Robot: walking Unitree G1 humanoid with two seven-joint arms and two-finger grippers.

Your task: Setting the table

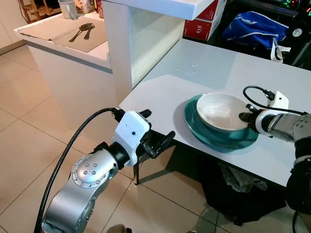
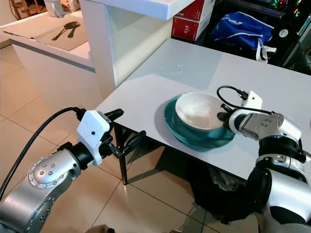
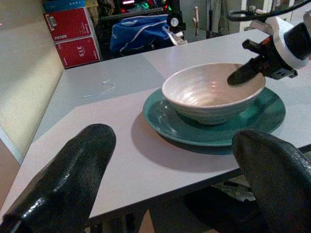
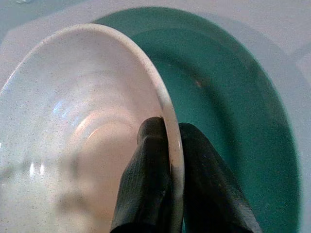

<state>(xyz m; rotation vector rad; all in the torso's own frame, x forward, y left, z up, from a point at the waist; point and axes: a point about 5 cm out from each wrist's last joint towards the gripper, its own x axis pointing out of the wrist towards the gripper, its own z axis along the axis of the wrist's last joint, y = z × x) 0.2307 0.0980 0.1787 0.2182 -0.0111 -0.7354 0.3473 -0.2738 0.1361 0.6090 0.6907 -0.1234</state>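
The white speckled ceramic bowl (image 1: 222, 111) already sits inside the round teal ceramic plate (image 1: 204, 133), which lies flat on the white tabletop (image 1: 194, 73) near its front edge. So the dish stack looks placed, or close to it. The right hand (image 2: 224, 118) pinches the bowl's rim on the side nearest the robot's right, one black finger (image 4: 146, 179) inside the wall and the other outside, pressed against it; whether the bowl's full weight is on the plate I cannot tell.

What seems left is the cutlery: two metal spoons (image 1: 82, 31) lie on a grey mat on the far white counter (image 1: 58, 43) well apart from the setting, beside a pale mug (image 1: 68, 8).

The bowl stands upright, mouth up, roughly centred on the plate. Being round, it has no long axis across the tabletop; its axis runs vertically.

The left hand (image 1: 156, 137) hovers just off the tabletop's front corner, fingers spread and empty, pointing toward the dishes
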